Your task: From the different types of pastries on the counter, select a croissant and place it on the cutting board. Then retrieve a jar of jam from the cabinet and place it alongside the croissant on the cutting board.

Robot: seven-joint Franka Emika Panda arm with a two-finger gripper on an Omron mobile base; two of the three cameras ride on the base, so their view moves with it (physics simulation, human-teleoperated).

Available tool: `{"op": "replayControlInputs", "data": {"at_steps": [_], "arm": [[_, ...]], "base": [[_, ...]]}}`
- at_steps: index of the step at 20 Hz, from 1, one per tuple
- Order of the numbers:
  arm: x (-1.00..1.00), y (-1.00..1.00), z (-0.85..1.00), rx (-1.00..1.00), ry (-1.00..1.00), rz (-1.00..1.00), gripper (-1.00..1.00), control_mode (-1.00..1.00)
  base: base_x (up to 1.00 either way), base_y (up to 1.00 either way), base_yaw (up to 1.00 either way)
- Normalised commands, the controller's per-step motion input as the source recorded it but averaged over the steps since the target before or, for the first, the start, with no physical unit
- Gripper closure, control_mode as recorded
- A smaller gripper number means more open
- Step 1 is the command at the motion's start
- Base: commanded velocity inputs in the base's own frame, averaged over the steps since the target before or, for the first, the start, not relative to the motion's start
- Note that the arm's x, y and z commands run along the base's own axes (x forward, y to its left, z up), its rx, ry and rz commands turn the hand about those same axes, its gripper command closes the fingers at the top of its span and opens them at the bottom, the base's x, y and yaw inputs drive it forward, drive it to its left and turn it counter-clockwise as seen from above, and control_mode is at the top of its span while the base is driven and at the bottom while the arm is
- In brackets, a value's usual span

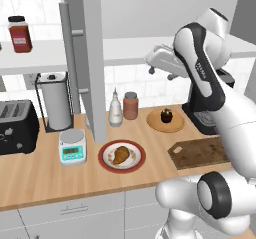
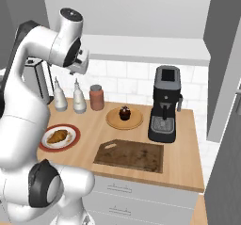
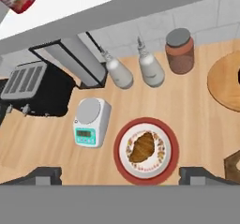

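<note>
The golden-brown croissant (image 1: pixel 120 155) (image 2: pixel 58 136) (image 3: pixel 142 147) lies on a red-rimmed plate (image 1: pixel 103 159) on the light wooden counter (image 1: pixel 35 175). To its right the dark chocolate cupcake (image 1: pixel 166 115) (image 2: pixel 124 112) stands on a round wooden plate (image 1: pixel 175 126). The dark cutting board (image 1: pixel 200 153) (image 2: pixel 130 155) lies bare near the front edge. My gripper (image 3: pixel 122 175) hangs high over the counter, open and holding nothing, with the croissant's plate between its fingertips (image 3: pixel 201 175) far below. The grey cabinet door (image 1: pixel 93 58) stands open. The jar of jam is in plain view.
A tall dark-lidded jar (image 1: pixel 20 33) stands on the pale shelf (image 1: pixel 40 53). Behind the croissant's plate are two white bottles (image 3: pixel 119 73), the reddish-brown jar of jam and a kitchen scale (image 1: pixel 72 145). A toaster (image 1: pixel 17 125), paper towel roll (image 1: pixel 55 100) and coffee machine (image 2: pixel 164 104) line the back.
</note>
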Motion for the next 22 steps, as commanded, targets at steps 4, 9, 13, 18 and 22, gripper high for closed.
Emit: {"op": "replayControlInputs", "data": {"at_steps": [4, 9, 13, 18, 22], "arm": [[0.02, 0.21, 0.34, 0.02, -0.25, 0.25, -1.00, -1.00], [0.00, 0.29, 0.06, -0.01, -0.48, 0.30, -1.00, -1.00], [0.00, 0.22, 0.01, -0.09, -0.52, 0.23, -1.00, -1.00], [0.05, 0.49, 0.42, -0.01, -0.16, 0.07, -1.00, -1.00], [0.40, 0.17, 0.50, 0.12, 0.03, 0.00, -1.00, -1.00]], "base": [[0.00, 0.00, 0.00], [0.00, 0.00, 0.00], [0.00, 0.00, 0.00], [0.00, 0.00, 0.00], [0.00, 0.00, 0.00]]}}
